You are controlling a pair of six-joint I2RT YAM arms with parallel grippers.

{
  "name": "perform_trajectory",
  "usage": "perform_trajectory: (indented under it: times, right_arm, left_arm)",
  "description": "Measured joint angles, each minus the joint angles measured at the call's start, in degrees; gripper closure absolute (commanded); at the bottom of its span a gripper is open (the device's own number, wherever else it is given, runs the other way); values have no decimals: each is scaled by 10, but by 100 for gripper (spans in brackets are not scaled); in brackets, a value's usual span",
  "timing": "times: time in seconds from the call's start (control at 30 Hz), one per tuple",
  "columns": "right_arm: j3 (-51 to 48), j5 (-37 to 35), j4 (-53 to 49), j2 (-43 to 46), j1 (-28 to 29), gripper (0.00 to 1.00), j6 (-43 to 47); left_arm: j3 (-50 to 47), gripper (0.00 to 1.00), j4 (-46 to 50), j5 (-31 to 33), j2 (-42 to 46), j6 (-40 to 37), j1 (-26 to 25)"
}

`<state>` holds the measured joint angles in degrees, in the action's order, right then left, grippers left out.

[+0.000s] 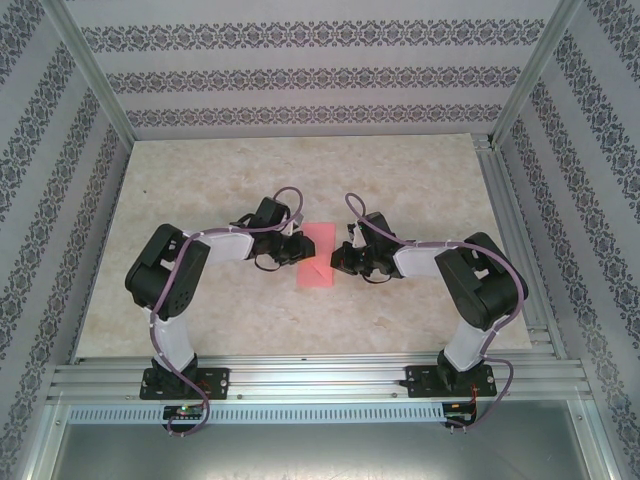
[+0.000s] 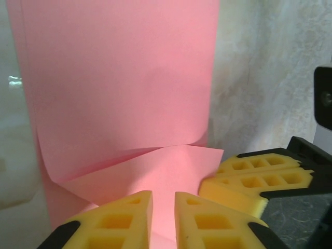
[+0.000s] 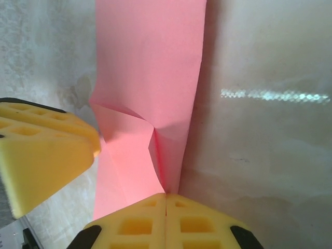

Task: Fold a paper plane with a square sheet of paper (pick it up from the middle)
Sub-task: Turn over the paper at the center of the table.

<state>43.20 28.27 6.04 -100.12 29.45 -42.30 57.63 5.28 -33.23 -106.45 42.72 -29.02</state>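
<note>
Two arms [image 1: 170, 275] [image 1: 480, 285] bent inward; right claw [image 1: 338, 258] pinches pink paper [image 1: 320, 240], left claw [image 1: 292, 248] beside.

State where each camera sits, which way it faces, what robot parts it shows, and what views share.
Top external: above, behind the bases, looking down on the table; both arms show.
Left wrist: low, facing the pink paper; left gripper below, right gripper's fingers at right.
Right wrist: facing the pink paper from opposite; right gripper shut on it.
All share the pink paper.
</note>
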Motion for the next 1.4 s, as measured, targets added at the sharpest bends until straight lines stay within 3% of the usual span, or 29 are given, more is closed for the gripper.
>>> perform_trajectory:
  times: [0.27, 0.37, 0.57, 0.77, 0.93, 1.03, 1.17, 1.23, 1.3, 1.4]
  right_arm:
    - [17, -47, -116, 76, 0, 94, 51]
    - [66, -112, -221, 113, 3, 94, 99]
    - [198, -326, -422, 144, 55, 94, 196]
    - [309, -526, -570, 56, 166, 96, 245]
    - [377, -624, -649, -88, 261, 92, 251]
    - [428, -645, -677, -156, 320, 85, 245]
    - [484, -633, -689, -196, 377, 61, 238]
    - [500, -613, -688, -198, 391, 59, 229]
    - [509, -589, -681, -195, 395, 44, 221]
    - [486, -553, -644, -162, 390, 41, 210]
  left_arm:
    - [0, 73, 35, 49, 85, 0, 5]
    - [0, 72, 61, 79, 127, -1, 20]
    - [-5, 72, 96, 119, 191, 0, 87]
    - [-45, 72, 106, 131, 234, 2, 144]
    - [-84, 72, 109, 121, 253, 11, 210]
    - [-103, 71, 112, 111, 270, 13, 259]
    - [-117, 71, 116, 94, 294, 13, 317]
    - [-117, 71, 118, 83, 299, 13, 332]
    - [-118, 69, 117, 73, 301, 12, 336]
    - [-126, 67, 113, 43, 304, 13, 336]
